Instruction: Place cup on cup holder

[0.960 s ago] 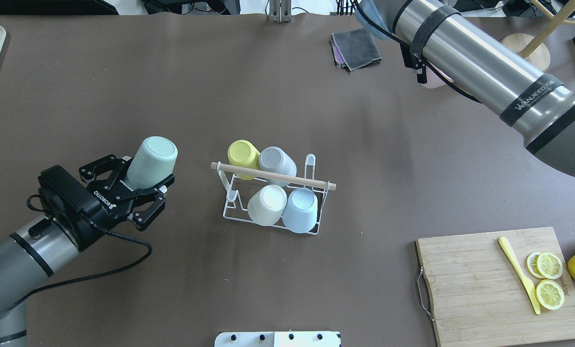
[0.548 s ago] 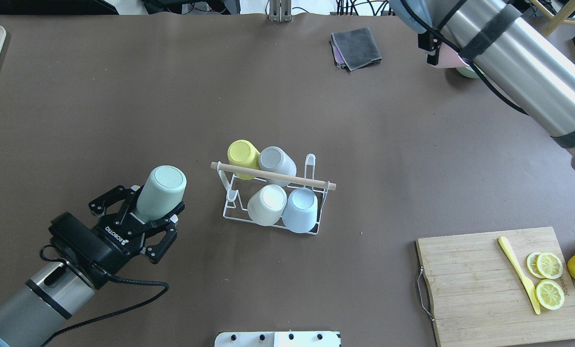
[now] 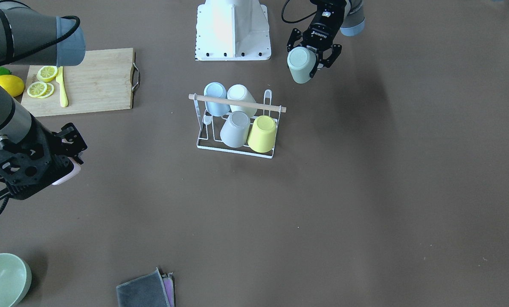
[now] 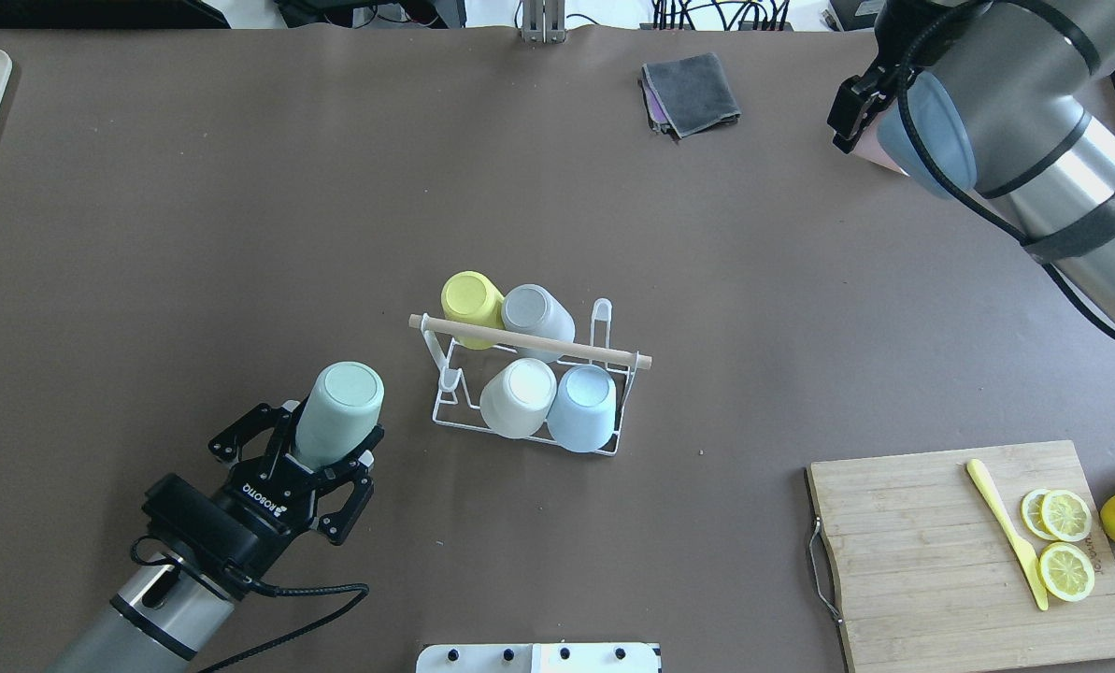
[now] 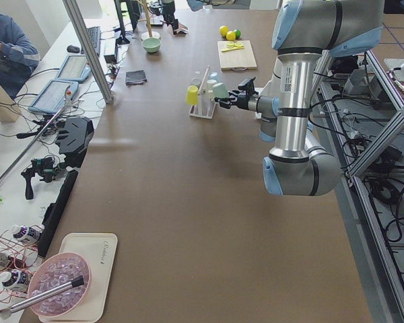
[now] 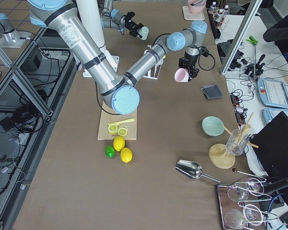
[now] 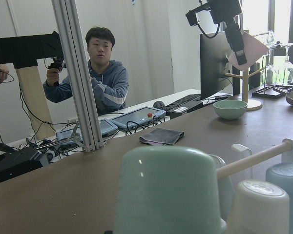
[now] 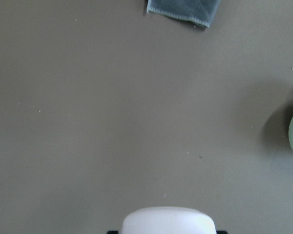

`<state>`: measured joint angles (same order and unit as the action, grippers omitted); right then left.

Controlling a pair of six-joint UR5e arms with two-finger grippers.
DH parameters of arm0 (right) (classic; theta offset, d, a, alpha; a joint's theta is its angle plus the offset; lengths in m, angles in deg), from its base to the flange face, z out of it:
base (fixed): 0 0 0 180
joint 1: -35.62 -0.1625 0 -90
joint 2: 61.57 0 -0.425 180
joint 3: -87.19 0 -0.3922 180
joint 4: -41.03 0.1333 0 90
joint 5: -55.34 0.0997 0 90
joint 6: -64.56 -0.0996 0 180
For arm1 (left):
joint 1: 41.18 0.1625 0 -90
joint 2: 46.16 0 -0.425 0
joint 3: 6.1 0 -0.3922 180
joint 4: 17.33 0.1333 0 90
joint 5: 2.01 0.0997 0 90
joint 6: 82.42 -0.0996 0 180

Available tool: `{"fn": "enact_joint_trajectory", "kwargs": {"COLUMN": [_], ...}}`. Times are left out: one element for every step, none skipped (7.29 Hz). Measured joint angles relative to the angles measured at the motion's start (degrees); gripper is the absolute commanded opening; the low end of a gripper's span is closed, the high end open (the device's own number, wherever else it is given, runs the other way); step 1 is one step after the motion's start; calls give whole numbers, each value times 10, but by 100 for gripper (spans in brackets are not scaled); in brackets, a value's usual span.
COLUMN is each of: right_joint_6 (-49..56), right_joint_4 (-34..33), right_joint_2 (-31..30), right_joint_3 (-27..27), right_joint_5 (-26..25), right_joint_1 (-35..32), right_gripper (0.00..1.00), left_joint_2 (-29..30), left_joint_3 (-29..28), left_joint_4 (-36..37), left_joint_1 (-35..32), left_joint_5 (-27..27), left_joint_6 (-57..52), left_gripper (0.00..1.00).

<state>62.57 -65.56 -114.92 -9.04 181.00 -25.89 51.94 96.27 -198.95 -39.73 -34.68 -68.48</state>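
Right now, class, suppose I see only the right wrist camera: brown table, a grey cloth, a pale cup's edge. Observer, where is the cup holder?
Observer: The cup holder stands mid-table, bearing a yellow cup, a grey cup, a white cup and a blue cup.
Operator: Is the other arm carrying anything?
Observer: Yes, the left claw is shut on a mint cup, held up to the robot's left of the holder.
Operator: What colour is my cup?
Observer: The right claw grips a pink cup.
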Motion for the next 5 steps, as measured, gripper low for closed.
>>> {"fn": "enact_joint_trajectory", "kwargs": {"right_joint_6": [-54,-99,-137,-173,-196], "right_joint_4": [84,171,267,366,455], "right_joint_2": [-20,-38,-60,-82,-97], "right_joint_3": [-6,-7,-7,-6,-3], "right_joint_5": [-1,-3,-6,-14,-29], "right_joint_1": [1,1,2,2,6], "right_gripper": [0,0,0,0,0], "left_joint_2": [16,32,46,59,72], "left_joint_3": [-24,-38,-44,-44,-46], "left_joint_4": [-22,-33,-37,-39,-38], "left_joint_1": [0,-1,-5,-16,-29], "left_joint_5": [2,0,-6,-19,-35], "left_joint_6": [-1,-3,-12,-24,-31], "left_gripper": [41,41,41,41,41]}}
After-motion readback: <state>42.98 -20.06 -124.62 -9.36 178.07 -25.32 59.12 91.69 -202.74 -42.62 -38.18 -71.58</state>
